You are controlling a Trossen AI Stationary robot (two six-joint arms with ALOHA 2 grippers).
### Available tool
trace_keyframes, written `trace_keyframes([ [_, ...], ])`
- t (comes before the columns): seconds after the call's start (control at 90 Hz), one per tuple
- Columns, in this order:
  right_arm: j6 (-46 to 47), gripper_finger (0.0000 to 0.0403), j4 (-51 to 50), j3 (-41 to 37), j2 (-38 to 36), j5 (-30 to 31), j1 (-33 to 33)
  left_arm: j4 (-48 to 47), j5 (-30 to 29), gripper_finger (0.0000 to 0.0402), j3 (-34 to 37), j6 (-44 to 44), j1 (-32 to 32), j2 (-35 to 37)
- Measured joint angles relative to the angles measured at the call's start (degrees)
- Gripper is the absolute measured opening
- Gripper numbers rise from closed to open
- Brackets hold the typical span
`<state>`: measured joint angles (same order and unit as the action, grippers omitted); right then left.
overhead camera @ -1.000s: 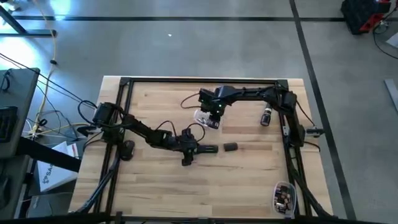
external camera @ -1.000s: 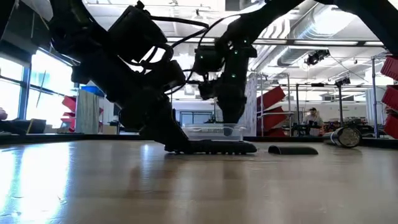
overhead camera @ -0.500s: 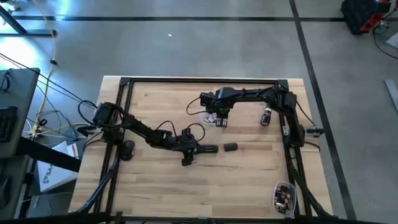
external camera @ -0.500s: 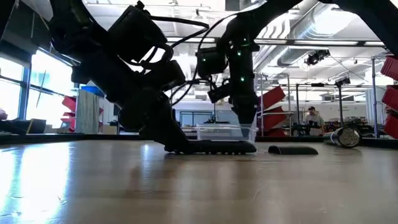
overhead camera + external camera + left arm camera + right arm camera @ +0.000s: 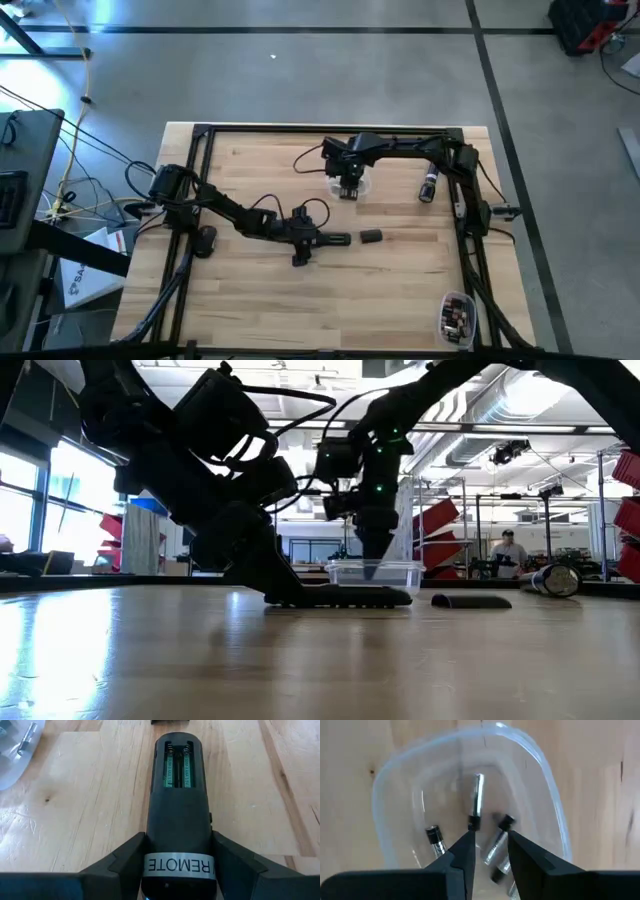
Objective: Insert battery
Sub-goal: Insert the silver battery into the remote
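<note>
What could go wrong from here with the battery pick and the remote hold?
1. The right gripper is open over a clear container where several batteries lie close and at different angles; closing may catch two or pinch one crookedly.
2. The container looks light, so a push from the fingers could slide or tip it.
3. The left gripper clamps only the remote's labelled end; pressing into the open battery bay might pivot it.

Open wood across the near half of the table (image 5: 300,310). Blocked at centre by the left gripper (image 5: 312,238) clamping the remote (image 5: 179,805), with the battery cover (image 5: 371,237) just beside. Farther back, right gripper (image 5: 489,851) filling the clear tub (image 5: 395,785) among batteries (image 5: 477,795).
</note>
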<state>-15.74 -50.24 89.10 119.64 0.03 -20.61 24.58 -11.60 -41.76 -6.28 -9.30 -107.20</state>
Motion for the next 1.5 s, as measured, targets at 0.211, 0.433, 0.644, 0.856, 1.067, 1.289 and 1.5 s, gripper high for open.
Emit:
trace_keyframes([
  [0.211,0.3,0.0084,0.6,0.0,0.1,1.3,-1.6,0.0,-0.1,0.0182,0.0,0.0,0.0,0.0],
  [0.433,1.6,0.0084,1.6,0.0,1.0,0.3,-2.2,-0.1,-0.1,0.0182,0.0,0.1,0.0,0.0],
  [0.644,3.3,0.0084,2.2,0.1,3.8,1.1,-2.2,-0.3,-0.1,0.0182,0.0,0.0,0.0,0.0],
  [0.856,4.3,0.0084,2.5,0.3,4.8,2.8,-1.9,-0.4,-0.1,0.0182,0.0,0.0,0.0,0.0],
  [1.067,3.7,0.0063,1.6,0.3,4.9,2.5,-1.5,-0.4,-0.1,0.0182,0.0,0.0,0.0,0.0],
  [1.289,3.1,0.0006,1.9,0.2,5.0,2.3,-1.5,-0.4,-0.1,0.0182,0.0,0.0,0.0,0.0],
  [1.5,3.2,0.0002,2.4,-0.2,2.6,3.0,-0.2,-0.4,-0.2,0.0182,0.0,-0.5,-0.1,0.0],
])
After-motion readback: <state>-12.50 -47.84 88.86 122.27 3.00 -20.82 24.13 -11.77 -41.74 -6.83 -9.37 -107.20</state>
